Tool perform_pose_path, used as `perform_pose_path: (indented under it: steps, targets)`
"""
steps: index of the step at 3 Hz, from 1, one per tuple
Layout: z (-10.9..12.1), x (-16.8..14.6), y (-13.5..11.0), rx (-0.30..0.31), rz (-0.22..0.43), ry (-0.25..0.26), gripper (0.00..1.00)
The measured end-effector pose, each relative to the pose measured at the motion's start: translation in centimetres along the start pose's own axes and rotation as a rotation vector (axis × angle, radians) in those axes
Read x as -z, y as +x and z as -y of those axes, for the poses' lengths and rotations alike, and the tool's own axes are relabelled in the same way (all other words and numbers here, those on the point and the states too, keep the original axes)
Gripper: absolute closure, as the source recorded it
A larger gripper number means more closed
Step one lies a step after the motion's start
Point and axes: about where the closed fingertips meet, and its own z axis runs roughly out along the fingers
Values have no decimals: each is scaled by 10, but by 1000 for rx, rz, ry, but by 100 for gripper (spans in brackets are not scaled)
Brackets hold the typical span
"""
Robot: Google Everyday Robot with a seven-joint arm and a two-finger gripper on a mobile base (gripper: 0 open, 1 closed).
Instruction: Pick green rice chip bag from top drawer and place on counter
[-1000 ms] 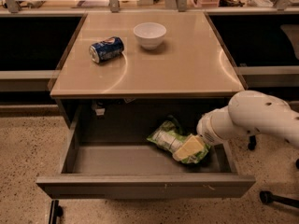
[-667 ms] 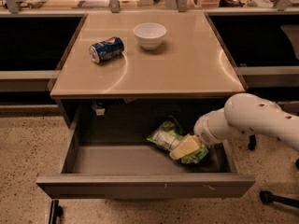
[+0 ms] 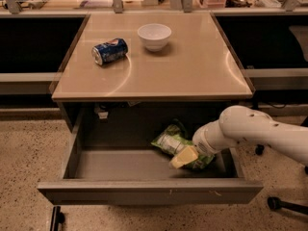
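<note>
Speckled flooring surrounds the glossy tan desk, on which a blue soda can and white bowl are set. In the open grey metal drawer below, the crinkly green chip bag is covered at its right by the jaws of the white arm; their opening cannot be told.

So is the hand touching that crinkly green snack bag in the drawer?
Cannot tell. In the camera view the hand overlaps the crinkly green snack bag in the grey metal drawer, hiding any gap.
</note>
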Motion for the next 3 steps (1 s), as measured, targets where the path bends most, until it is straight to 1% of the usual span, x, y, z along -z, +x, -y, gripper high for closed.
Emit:
perform_pose_path:
  steps: [1, 3]
  targets:
    - [-6, -24, 25, -11, -78, -2, 19]
    - [-7, -22, 24, -11, -85, -2, 65]
